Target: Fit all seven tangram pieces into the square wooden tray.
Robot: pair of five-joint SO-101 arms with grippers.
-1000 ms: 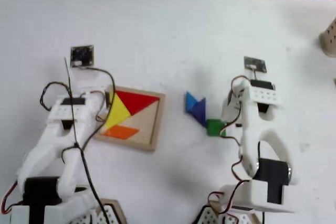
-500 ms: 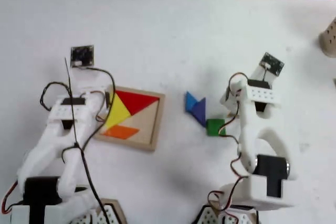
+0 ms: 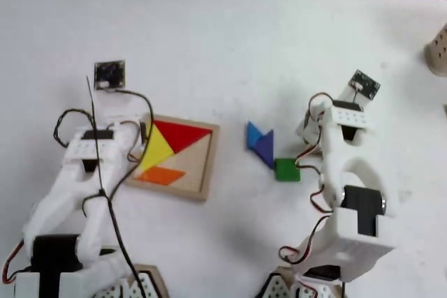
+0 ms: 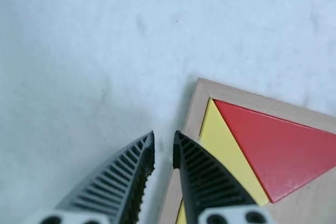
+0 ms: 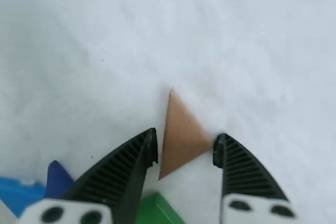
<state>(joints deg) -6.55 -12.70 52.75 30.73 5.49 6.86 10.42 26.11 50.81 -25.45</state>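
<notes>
The square wooden tray holds a red triangle, a yellow triangle and an orange piece. A blue piece, a purple piece and a green square lie together on the table right of the tray. My left gripper is slightly open and empty, just off the tray's corner. My right gripper is open, its fingers on either side of a brown triangle lying flat on the table. The green square shows near that gripper's base.
The white table has free room behind the tray and the loose pieces. A pale perforated object stands at the far right edge. The arm bases sit at the near edge, with wires hanging by the left arm.
The right arm has swung to the right and its wrist has turned. The left arm, the tray and the loose pieces have not moved.
</notes>
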